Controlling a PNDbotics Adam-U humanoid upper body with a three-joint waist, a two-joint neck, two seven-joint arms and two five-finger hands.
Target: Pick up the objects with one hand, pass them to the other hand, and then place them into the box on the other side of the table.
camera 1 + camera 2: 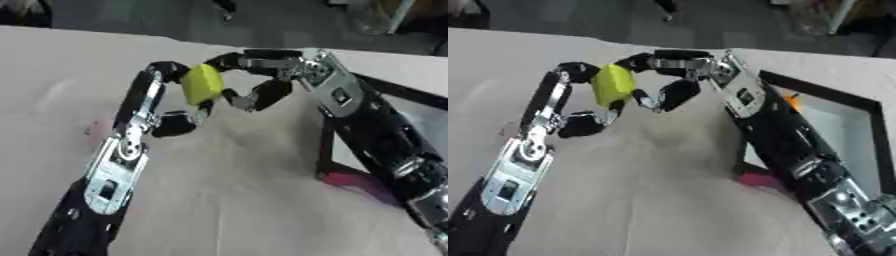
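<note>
Yellow object (pixel 201 84) | pinched by both hands' fingers | box (pixel 866 111) right, apparently holding something orange (pixel 793 102)

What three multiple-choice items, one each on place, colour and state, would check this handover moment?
1. Where is the box?
A. at the robot's right
B. at the robot's left
C. at the far edge of the table

2. What colour is the object between the hands?
A. blue
B. yellow
C. white

3. How is the object held?
A. lying on the table
B. by the left hand alone
C. with both the left hand and the right hand on it

Answers: A, its black frame lies beside the right arm; B, it is plainly yellow; C, fingers of both hands curl round it above the table.
</note>
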